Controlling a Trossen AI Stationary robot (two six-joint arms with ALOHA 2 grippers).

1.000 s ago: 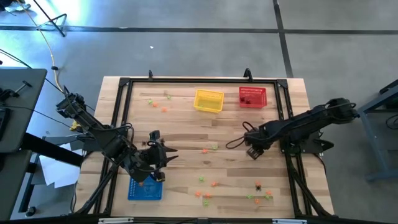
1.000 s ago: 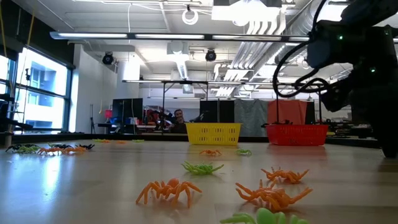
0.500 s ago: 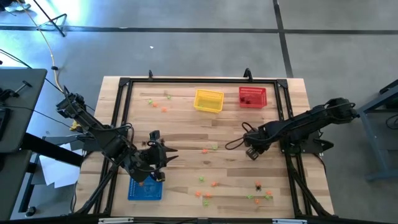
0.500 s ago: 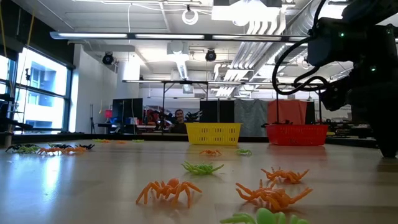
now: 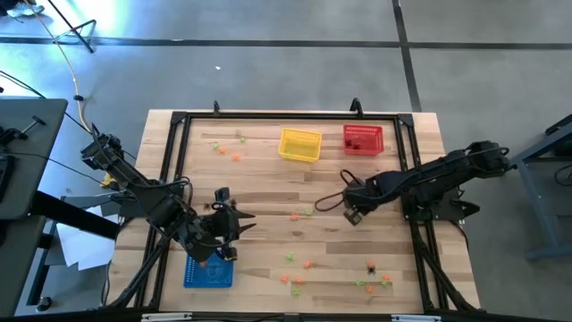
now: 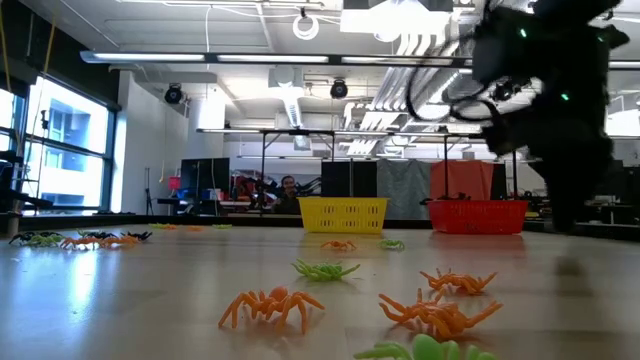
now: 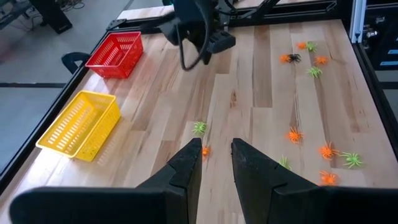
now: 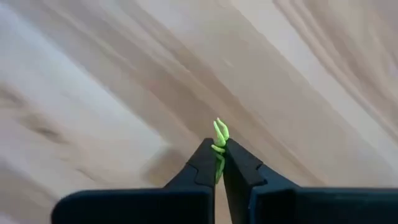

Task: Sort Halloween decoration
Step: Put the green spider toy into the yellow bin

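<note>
Right end effector (image 8: pixel 219 163) clamped on light green spider (image 8: pixel 219 135), legs poking past tips, above bare counter (image 8: pixel 112 81). Thin pinch: carry level, no jerks, release low over basket. Left end effector (image 7: pixel 216 157) half-parted, empty; orange spider (image 7: pixel 205 150) just ahead

The table (image 5: pixel 268 192) is of pale wooden planks with a black frame along its edges. On it, at twelve o'clock, stand a yellow basket (image 5: pixel 299 144) and, just beside it toward one o'clock, a red basket (image 5: pixel 363 139). A blue basket (image 5: pixel 208 271) lies at seven o'clock. Small orange, light green and black spiders (image 5: pixel 371 267) lie scattered at eleven o'clock, near the middle and thickest at five o'clock.
</note>
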